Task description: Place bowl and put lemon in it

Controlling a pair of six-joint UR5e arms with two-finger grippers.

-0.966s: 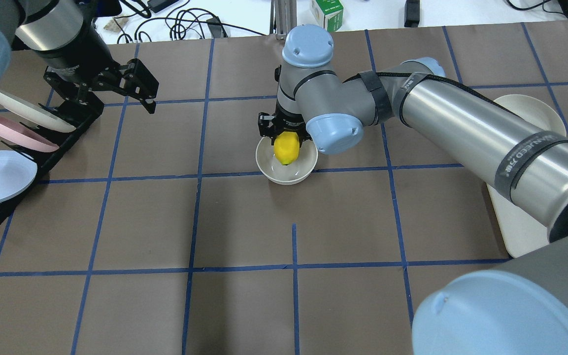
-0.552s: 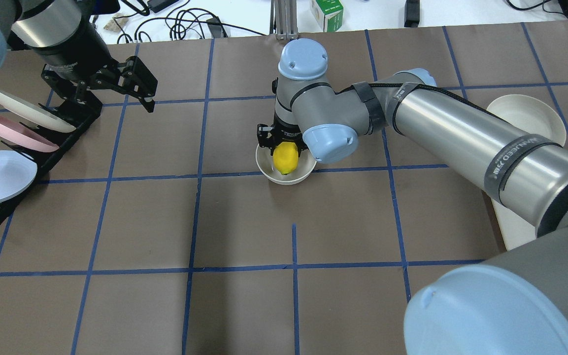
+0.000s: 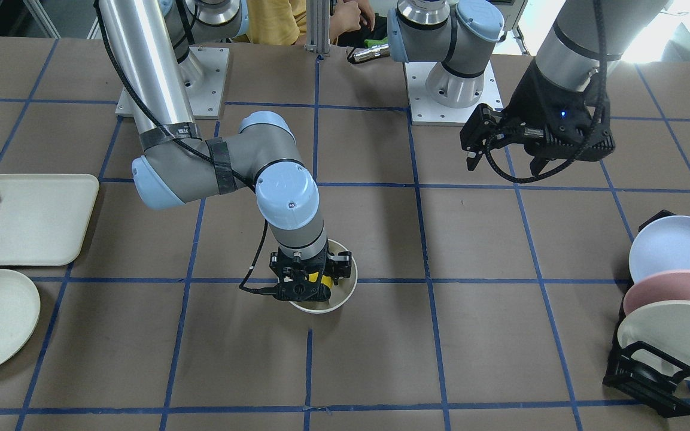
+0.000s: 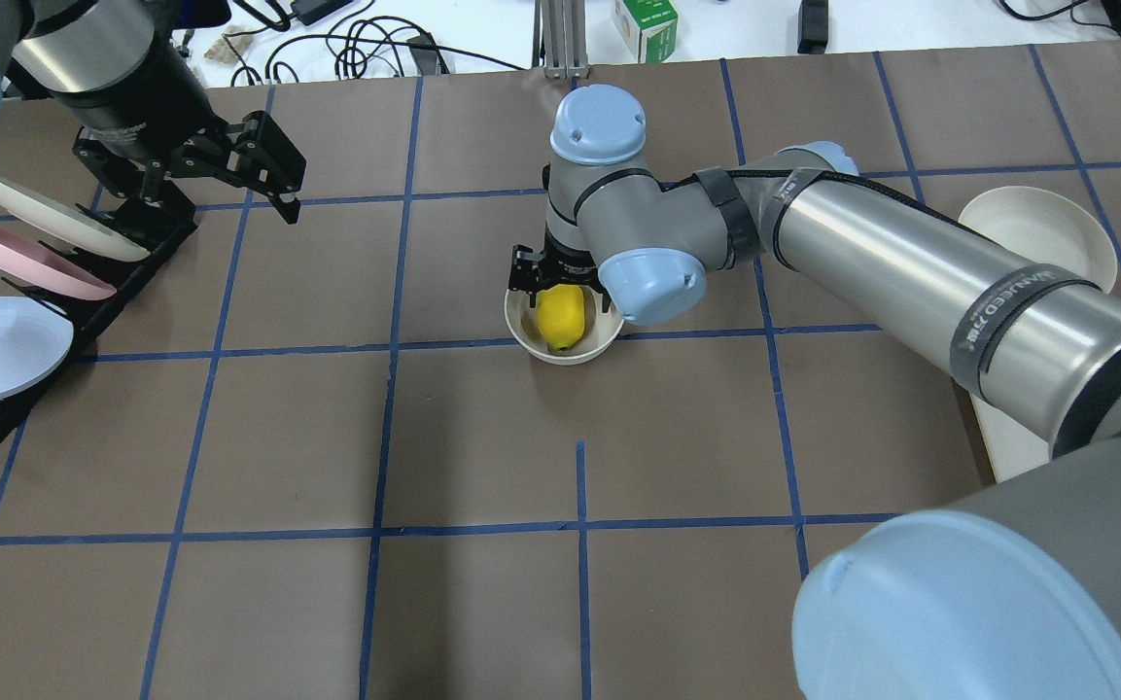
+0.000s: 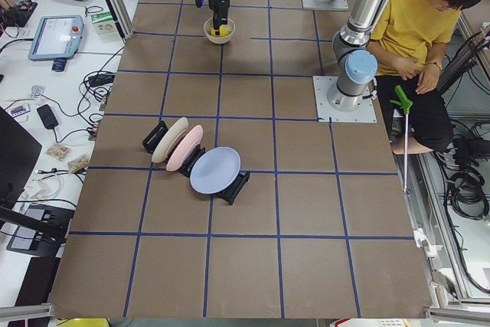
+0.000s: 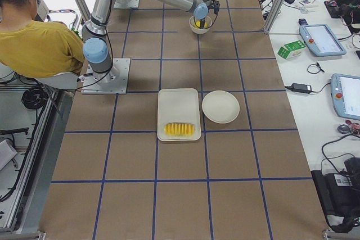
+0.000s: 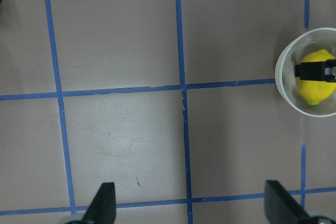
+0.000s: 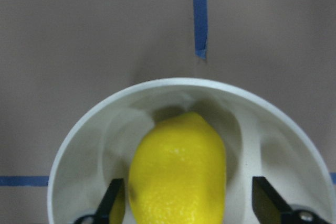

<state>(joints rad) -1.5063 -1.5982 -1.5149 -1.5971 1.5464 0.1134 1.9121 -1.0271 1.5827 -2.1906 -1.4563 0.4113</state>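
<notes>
You see the lemon (image 4: 561, 317) lying in the bowl (image 4: 560, 354) at table centre, far rim hidden under the right wrist (image 4: 618, 219), the right gripper (image 8: 181, 195) with fingers spread either side; the left gripper (image 7: 190, 202), fingers apart, hangs far left.

Black band (image 4: 1002, 313) round right arm's silver forearm, well up arm from right gripper (image 4: 562, 292): white print, Latin capitals plus a few further marks, too skewed to read surely. Left arm's black wrist collar (image 4: 127, 122), just behind left gripper (image 4: 229, 194): thin line of white lettering, too small to read. Green-and-white carton (image 4: 645, 24) off table's far edge, beyond right gripper: print illegible. No other text, number or sign legible.
</notes>
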